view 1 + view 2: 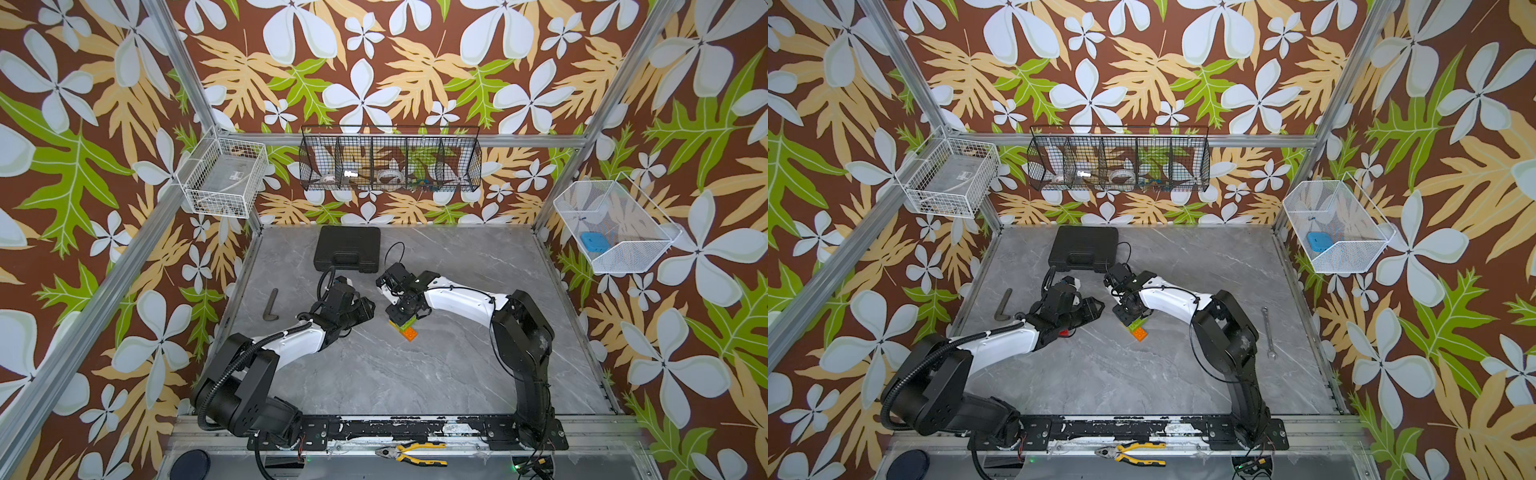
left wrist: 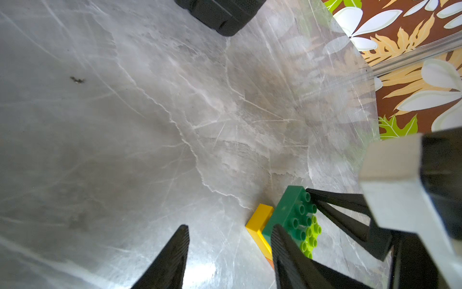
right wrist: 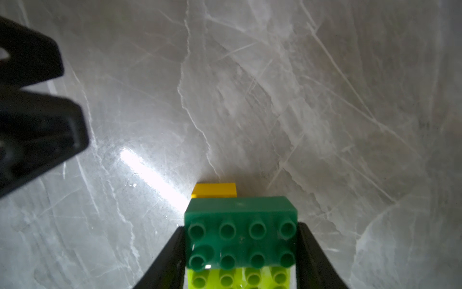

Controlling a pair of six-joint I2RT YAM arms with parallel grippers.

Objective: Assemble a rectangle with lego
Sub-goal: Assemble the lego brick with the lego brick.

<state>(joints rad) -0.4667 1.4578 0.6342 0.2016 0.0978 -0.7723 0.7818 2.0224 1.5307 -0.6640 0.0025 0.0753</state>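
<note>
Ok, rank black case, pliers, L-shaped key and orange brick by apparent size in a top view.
Largest to smallest:
1. black case
2. pliers
3. L-shaped key
4. orange brick, though it is partly covered

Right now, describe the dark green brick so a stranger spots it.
On the grey table, find the brick stack near the middle, under the right claw. The dark green brick sits on top, pinched in that claw; its neighbours are lime green and yellow.
</note>
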